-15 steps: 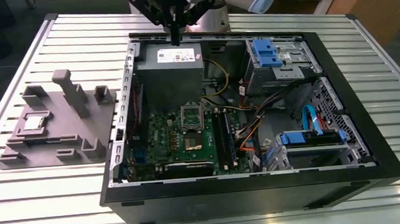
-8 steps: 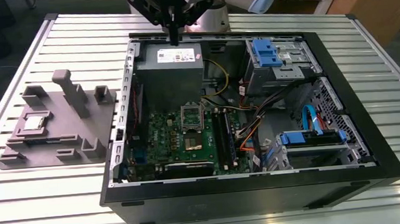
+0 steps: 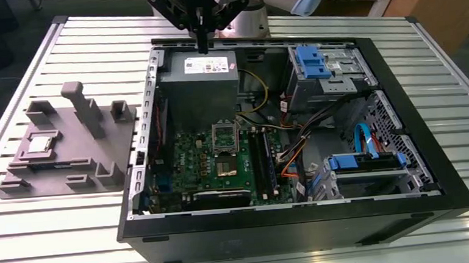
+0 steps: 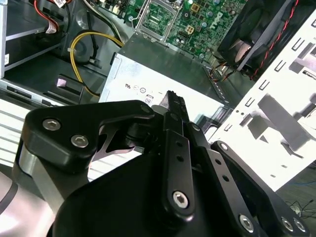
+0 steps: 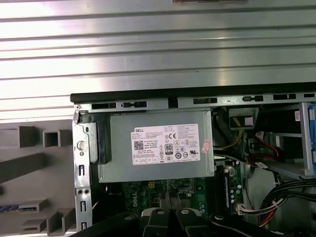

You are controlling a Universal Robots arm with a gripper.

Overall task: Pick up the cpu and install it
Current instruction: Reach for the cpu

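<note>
The cpu (image 3: 40, 145), a small square chip with a shiny metal top, lies on the grey moulded plate (image 3: 97, 155) at the exterior view's left, outside the computer case (image 3: 434, 199). My gripper (image 3: 204, 46) hangs over the far end of the open case, just above the grey power supply box (image 3: 199, 85) with its white label (image 5: 167, 144). It is far from the cpu. Its fingers (image 4: 172, 98) are pressed together into one narrow tip with nothing between them. The open processor socket (image 3: 225, 136) sits on the green motherboard (image 3: 195, 164) in the middle of the case.
Inside the case are blue drive brackets (image 3: 312, 62), cable bundles (image 3: 301, 146), yellow wires (image 4: 94, 44) and a fan (image 4: 256, 34). The plate carries upright blocks (image 3: 82, 107). Everything stands on a ribbed metal table (image 3: 62, 240).
</note>
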